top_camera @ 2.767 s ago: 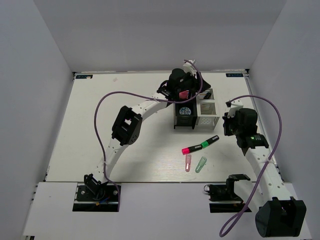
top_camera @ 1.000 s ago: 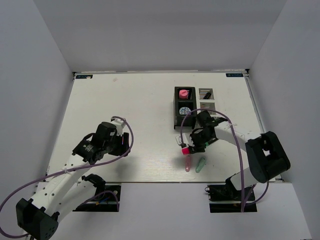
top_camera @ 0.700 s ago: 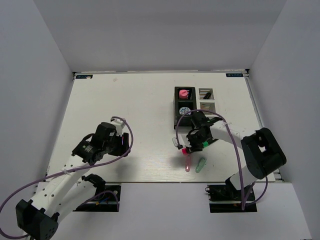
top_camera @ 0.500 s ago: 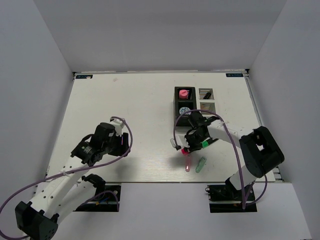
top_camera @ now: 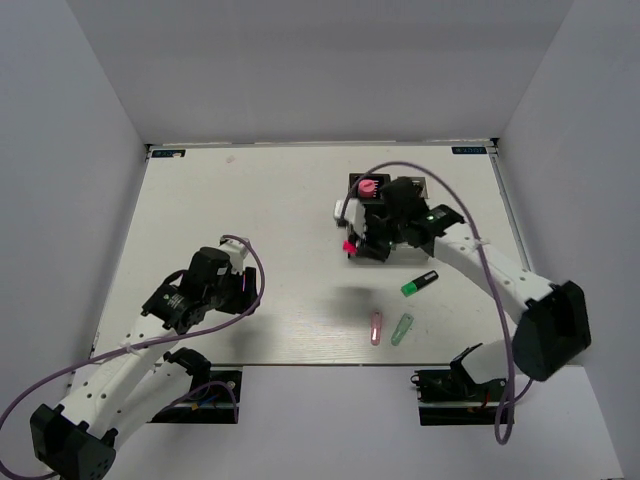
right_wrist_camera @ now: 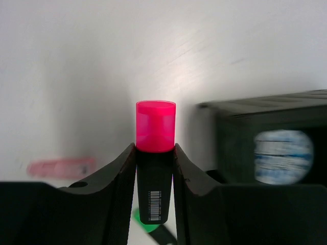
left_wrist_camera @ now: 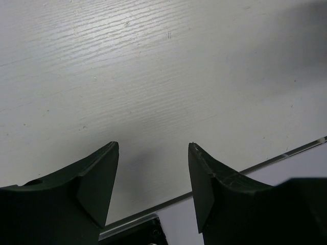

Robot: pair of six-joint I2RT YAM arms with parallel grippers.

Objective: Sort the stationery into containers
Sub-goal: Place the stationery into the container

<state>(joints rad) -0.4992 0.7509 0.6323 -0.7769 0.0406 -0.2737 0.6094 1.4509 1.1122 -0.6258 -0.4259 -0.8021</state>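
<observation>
My right gripper (top_camera: 358, 240) is shut on a black marker with a pink cap (top_camera: 349, 246), held in the air just left of the containers (top_camera: 353, 180). In the right wrist view the marker (right_wrist_camera: 155, 133) stands between my fingers, cap pointing away. The blue-white tape roll (right_wrist_camera: 282, 156) lies in a black compartment (right_wrist_camera: 240, 148) to its right. A green-capped marker (top_camera: 419, 284), a pink capsule (top_camera: 376, 327) and a green capsule (top_camera: 402, 329) lie on the table. My left gripper (top_camera: 245, 290) is open and empty over bare table (left_wrist_camera: 153, 76).
A pink item (top_camera: 368, 185) sits in the far black compartment. My right arm covers most of the organiser block. The table's front edge (left_wrist_camera: 286, 153) runs close under my left gripper. White walls stand on three sides.
My right gripper closed on the pink-capped marker, lifted it off the table and carried it back to the containers. The left arm has barely moved in the last second.
</observation>
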